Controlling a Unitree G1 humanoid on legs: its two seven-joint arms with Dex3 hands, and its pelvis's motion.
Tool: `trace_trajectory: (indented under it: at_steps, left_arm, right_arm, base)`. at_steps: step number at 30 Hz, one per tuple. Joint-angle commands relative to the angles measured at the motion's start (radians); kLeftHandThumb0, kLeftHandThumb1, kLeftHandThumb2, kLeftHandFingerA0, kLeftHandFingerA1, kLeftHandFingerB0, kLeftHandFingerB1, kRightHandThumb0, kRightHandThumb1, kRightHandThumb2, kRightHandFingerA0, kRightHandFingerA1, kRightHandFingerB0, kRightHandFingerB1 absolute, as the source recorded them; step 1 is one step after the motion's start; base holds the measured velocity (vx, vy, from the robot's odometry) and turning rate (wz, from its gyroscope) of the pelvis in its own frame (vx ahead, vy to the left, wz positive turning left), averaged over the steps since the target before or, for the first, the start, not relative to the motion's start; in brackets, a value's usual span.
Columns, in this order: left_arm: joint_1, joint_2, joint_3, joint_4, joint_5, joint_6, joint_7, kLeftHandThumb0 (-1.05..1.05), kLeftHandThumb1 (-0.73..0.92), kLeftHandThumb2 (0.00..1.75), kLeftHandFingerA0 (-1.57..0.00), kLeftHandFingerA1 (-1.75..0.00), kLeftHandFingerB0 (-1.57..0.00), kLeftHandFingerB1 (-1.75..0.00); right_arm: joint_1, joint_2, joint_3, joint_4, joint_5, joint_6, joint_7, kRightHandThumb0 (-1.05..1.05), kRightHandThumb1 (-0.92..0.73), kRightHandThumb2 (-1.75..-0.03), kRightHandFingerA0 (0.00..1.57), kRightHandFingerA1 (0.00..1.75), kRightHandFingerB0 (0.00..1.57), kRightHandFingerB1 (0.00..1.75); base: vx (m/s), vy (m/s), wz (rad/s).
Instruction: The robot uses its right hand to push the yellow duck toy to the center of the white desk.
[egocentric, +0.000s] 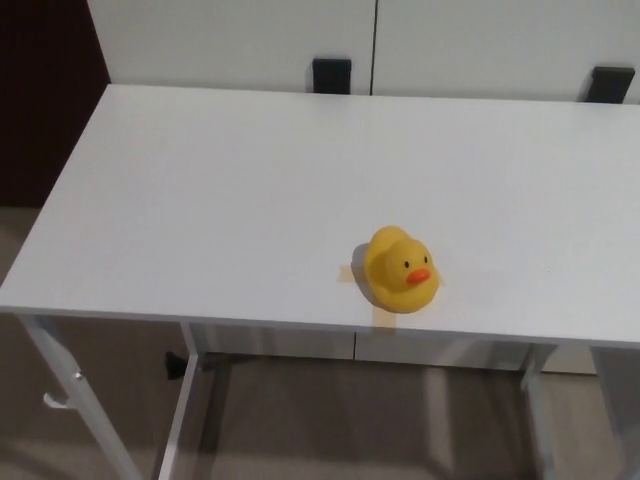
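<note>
Neither of my hands shows in the head view, so I cannot tell how their fingers stand. The yellow duck sits upright near the front edge of the white counter, on a cross of tape, beak toward me.

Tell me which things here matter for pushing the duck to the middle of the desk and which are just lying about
Part of the job:
yellow duck toy, near the front edge
white desk
tan tape cross under the duck

Just there:
two black brackets behind the desk
white wall panels

Neither robot hand is in view.
</note>
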Motion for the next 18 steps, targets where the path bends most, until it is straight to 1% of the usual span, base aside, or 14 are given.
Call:
trace_trajectory:
  at_steps: [1,2,3,4,7,8,10,11,14,15,16,17,18]
  left_arm:
    - [-0.011,0.029,-0.002,0.003,-0.002,-0.006,0.012,0.11,0.05,1.01,-1.35,-1.23,-1.29,-1.19]
    - [-0.015,0.029,-0.005,0.003,0.001,-0.007,0.011,0.51,-0.22,1.75,-1.22,-1.12,-1.28,-1.10]
    - [-0.017,0.029,-0.006,0.003,0.002,-0.009,0.010,0.51,-0.22,1.75,-1.22,-1.12,-1.28,-1.10]
    - [-0.019,0.029,-0.009,0.002,0.004,-0.007,0.009,0.09,0.02,0.99,-1.30,-1.19,-1.27,-1.16]
    - [-0.022,0.030,-0.013,0.000,0.005,-0.004,0.009,0.09,0.02,0.99,-1.30,-1.19,-1.27,-1.16]
    - [-0.024,0.030,-0.013,0.001,0.004,-0.001,0.010,0.50,-0.26,1.75,-1.25,-1.07,-1.28,-1.05]
    - [-0.027,0.029,-0.014,0.003,0.003,0.002,0.012,0.50,-0.26,1.75,-1.25,-1.07,-1.28,-1.05]
    - [-0.028,0.030,-0.010,0.002,-0.002,0.005,0.011,0.63,-0.31,1.75,-1.23,-1.07,-1.32,-1.07]
    - [-0.032,0.031,-0.004,0.005,-0.008,0.007,0.012,0.63,-0.31,1.75,-1.23,-1.07,-1.32,-1.07]
    - [-0.034,0.030,-0.003,0.008,-0.009,0.008,0.015,0.63,-0.20,1.75,-1.25,-1.07,-1.26,-1.05]
    - [-0.035,0.029,-0.003,0.010,-0.008,0.008,0.017,0.63,-0.20,1.75,-1.25,-1.07,-1.26,-1.05]
    - [-0.034,0.029,0.000,0.008,-0.011,0.005,0.017,0.54,-0.25,1.75,-1.25,-1.07,-1.31,-1.08]
    - [-0.034,0.029,0.000,0.008,-0.011,0.005,0.017,0.54,-0.25,1.75,-1.25,-1.07,-1.31,-1.08]
  right_arm:
    - [0.016,0.008,0.049,0.011,-0.003,0.003,0.054,-0.10,-0.66,-0.73,0.94,0.56,0.73,0.54]
    - [0.026,0.008,0.056,0.013,0.003,-0.010,0.068,-0.09,-0.65,-0.77,0.92,0.54,0.71,0.53]
    - [0.033,0.008,0.062,0.015,0.008,-0.018,0.077,-0.09,-0.65,-0.77,0.92,0.54,0.71,0.53]
    - [0.039,0.007,0.069,0.012,0.010,-0.018,0.079,-0.12,-0.66,-0.72,0.93,0.55,0.69,0.53]
    - [0.044,0.006,0.082,0.006,0.015,-0.012,0.078,-0.12,-0.66,-0.72,0.93,0.55,0.69,0.53]
    - [0.048,0.007,0.077,0.003,0.028,-0.010,0.086,-0.09,-0.67,-0.72,0.89,0.56,0.68,0.53]
    - [0.052,0.009,0.073,0.000,0.044,-0.007,0.096,-0.09,-0.67,-0.72,0.89,0.56,0.68,0.53]
    - [0.048,0.006,0.073,0.002,0.046,-0.007,0.099,-0.11,-0.67,-0.71,0.86,0.54,0.68,0.52]
    - [0.041,0.001,0.077,0.005,0.047,-0.007,0.101,-0.11,-0.67,-0.71,0.86,0.54,0.68,0.52]
    - [0.035,-0.003,0.082,0.009,0.044,-0.009,0.101,-0.11,-0.68,-0.71,0.87,0.52,0.69,0.50]
    - [0.032,-0.006,0.086,0.012,0.043,-0.010,0.100,-0.11,-0.68,-0.71,0.87,0.52,0.69,0.50]
    - [0.027,-0.008,0.091,0.014,0.039,-0.008,0.094,-0.11,-0.68,-0.70,0.90,0.55,0.69,0.52]
    - [0.027,-0.008,0.091,0.014,0.039,-0.008,0.094,-0.11,-0.68,-0.70,0.90,0.55,0.69,0.52]
  base:
    - [0.00,0.000,0.00]
    - [0.00,0.000,0.00]
    - [0.00,0.000,0.00]
    - [0.00,0.000,0.00]
    - [0.00,0.000,0.00]
    - [0.00,0.000,0.00]
    - [0.00,0.000,0.00]
    - [0.00,0.000,0.00]
    - [0.00,0.000,0.00]
    - [0.00,0.000,0.00]
    - [0.00,0.000,0.00]
    - [0.00,0.000,0.00]
    - [0.00,0.000,0.00]
